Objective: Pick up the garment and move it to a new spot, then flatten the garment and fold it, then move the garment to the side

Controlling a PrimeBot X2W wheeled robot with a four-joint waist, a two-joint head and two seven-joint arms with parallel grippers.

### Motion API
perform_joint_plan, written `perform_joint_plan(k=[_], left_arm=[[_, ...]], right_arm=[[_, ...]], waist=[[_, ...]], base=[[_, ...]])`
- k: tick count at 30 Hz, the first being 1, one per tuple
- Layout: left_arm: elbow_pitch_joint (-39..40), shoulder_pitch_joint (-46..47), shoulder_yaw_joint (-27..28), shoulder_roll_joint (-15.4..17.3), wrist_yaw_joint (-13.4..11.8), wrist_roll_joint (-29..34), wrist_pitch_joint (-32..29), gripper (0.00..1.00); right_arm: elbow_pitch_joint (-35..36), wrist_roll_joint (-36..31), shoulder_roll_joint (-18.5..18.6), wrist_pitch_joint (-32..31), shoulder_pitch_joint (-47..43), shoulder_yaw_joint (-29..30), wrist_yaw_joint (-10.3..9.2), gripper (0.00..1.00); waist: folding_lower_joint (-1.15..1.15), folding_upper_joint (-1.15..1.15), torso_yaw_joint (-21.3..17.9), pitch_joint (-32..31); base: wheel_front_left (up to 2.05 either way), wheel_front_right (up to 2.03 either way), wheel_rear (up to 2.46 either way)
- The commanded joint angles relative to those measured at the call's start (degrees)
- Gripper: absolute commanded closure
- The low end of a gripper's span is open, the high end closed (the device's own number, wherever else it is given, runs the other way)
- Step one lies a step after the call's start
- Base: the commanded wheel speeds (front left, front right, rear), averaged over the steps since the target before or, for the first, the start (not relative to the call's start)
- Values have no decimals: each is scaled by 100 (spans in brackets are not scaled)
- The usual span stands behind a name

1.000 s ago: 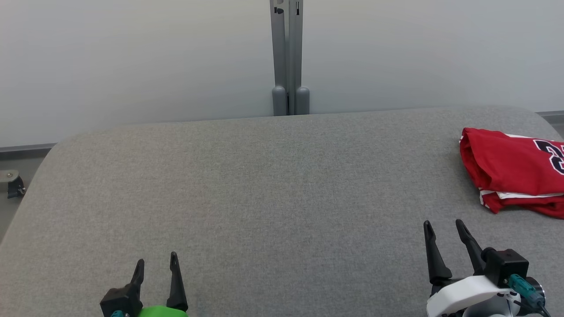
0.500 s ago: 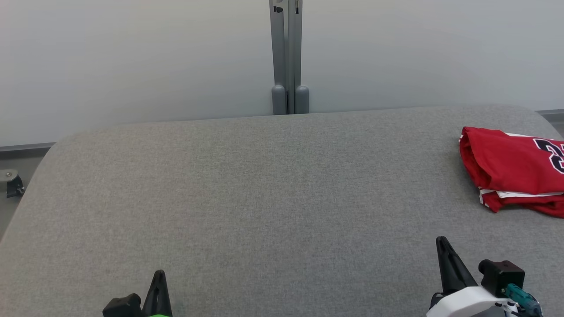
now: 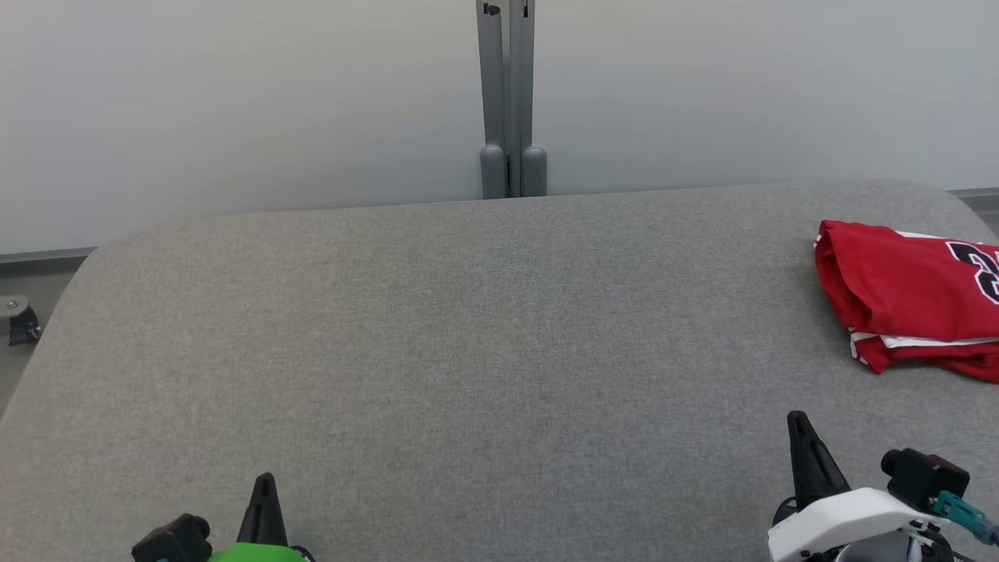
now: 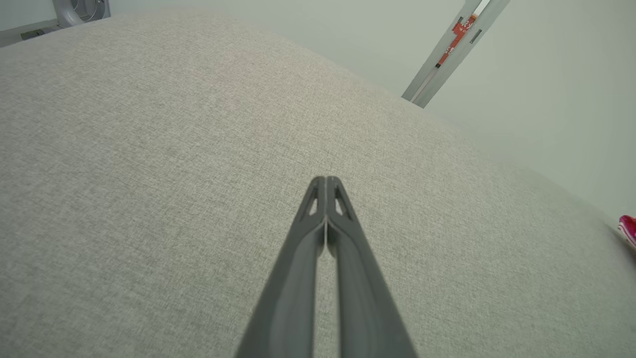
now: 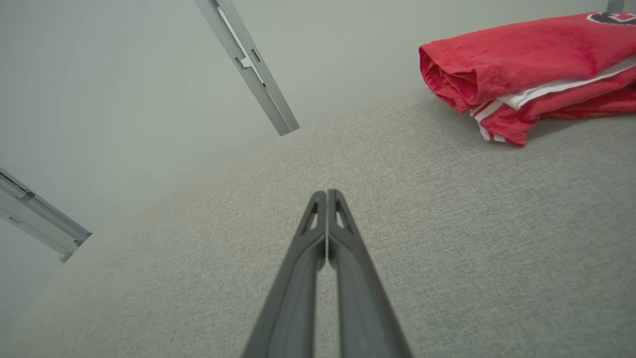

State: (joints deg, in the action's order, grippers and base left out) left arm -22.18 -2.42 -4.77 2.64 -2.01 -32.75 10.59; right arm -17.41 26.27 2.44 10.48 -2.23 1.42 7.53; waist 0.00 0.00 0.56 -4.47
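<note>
Now you see the red garment (image 3: 905,300) lying folded over in a loose bundle at the far right edge of the grey padded table (image 3: 468,328), with white trim and part of a dark numeral showing. Your left gripper (image 3: 264,480) sits low at the near left, its two fingers pressed together on nothing. Your right gripper (image 3: 798,421), at the near right, is likewise closed and empty, its tip well apart from the garment. Behind the table, a grey post (image 3: 511,94) stands against the pale wall (image 3: 234,101).
</note>
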Motion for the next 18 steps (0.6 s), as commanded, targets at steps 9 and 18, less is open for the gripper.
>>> perform_joint_plan(k=[9,18], left_arm=[[216,297,192,13,158,-898,-242,100],[301,378,315,16,262,-1563,-434,100]], right_arm=[[154,997,24,-242,264,86,-2,100],[184,1733,28,-434,350,142,-2,100]], waist=[[0,0,-5,41],[0,0,-9,78]], base=[[0,0,0],[0,0,0]])
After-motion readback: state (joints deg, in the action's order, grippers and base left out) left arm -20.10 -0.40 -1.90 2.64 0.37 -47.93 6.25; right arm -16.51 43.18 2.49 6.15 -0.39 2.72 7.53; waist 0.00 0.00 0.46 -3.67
